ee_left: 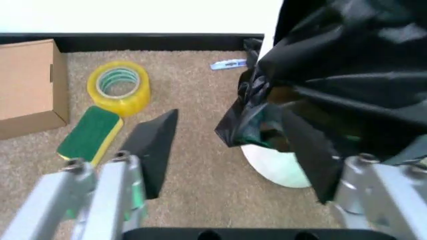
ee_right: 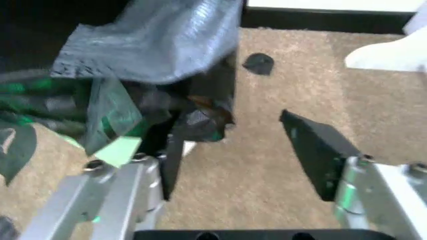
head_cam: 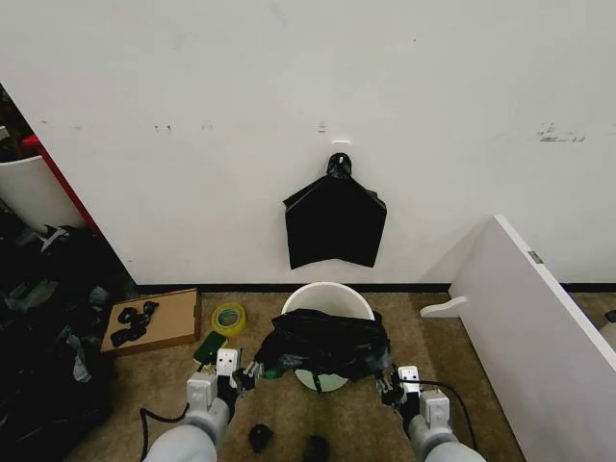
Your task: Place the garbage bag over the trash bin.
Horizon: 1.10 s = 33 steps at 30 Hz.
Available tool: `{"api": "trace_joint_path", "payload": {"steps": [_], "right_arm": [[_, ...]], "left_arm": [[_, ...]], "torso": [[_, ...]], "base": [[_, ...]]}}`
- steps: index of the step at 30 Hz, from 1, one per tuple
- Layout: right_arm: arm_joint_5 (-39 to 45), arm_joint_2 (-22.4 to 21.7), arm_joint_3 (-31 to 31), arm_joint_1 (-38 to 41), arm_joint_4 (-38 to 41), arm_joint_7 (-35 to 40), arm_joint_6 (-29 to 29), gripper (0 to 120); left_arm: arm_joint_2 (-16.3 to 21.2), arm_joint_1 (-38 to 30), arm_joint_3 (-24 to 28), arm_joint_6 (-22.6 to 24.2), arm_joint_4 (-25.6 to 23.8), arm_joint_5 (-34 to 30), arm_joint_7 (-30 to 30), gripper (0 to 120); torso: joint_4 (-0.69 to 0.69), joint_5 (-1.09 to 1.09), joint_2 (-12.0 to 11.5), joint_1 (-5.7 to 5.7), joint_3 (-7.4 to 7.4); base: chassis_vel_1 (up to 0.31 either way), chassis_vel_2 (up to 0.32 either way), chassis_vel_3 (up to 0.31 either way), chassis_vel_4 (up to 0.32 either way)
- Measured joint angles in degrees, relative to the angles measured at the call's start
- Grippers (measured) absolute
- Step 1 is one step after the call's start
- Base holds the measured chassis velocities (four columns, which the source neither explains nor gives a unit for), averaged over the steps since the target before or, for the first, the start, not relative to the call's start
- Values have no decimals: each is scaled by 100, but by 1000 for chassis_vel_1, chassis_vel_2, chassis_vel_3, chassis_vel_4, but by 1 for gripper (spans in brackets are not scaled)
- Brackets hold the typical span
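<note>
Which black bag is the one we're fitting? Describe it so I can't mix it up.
Find the white wall, then the trash bin on the carpet below it. The garbage bag lies crumpled over its near rim, unlike the flat black bundle hanging on the wall.

From where I stood, the left gripper (ee_left: 230, 150) hung with its jaws spread wide at the crinkled garbage bag (ee_left: 333, 75) draped over the white trash bin (ee_left: 277, 167), while a yellow tape roll (ee_left: 119, 87), a green sponge (ee_left: 90, 135) and a cardboard box (ee_left: 30, 85) lay on the carpet.

garbage bag (head_cam: 327, 344) on trash bin (head_cam: 328, 301) | tape roll (head_cam: 229, 318) left | board (head_cam: 539, 322) right
</note>
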Motion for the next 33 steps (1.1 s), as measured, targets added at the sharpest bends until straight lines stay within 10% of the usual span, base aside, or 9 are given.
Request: {"api": "trace_joint_path", "payload": {"steps": [7,16,25,33], "right_arm": [[-146,-75,214,-504,437,508,-229,85],[-66,-101,596,-607,776,936,-314,99],[1332,-1040,1999,531,711,-1654,-825,100],[2451,-1909,268,3218,-794,-2845,-1894,100]], "left_arm": [[144,499,-83,-265,-400,103,-90,95],[301,986,-581,-657,-794,385,155,100],[35,997,-616,-1627,-352,995,943,100],[-397,1243,-730,-1841,-247,1469,1223,100]], "torso": [[0,-1,0,0,0],[0,0,0,0,0],[1,-1,0,0,1],[2,-1,0,0,1]], "base": [[0,0,0,0],[0,0,0,0],[0,0,0,0],[0,0,0,0]]}}
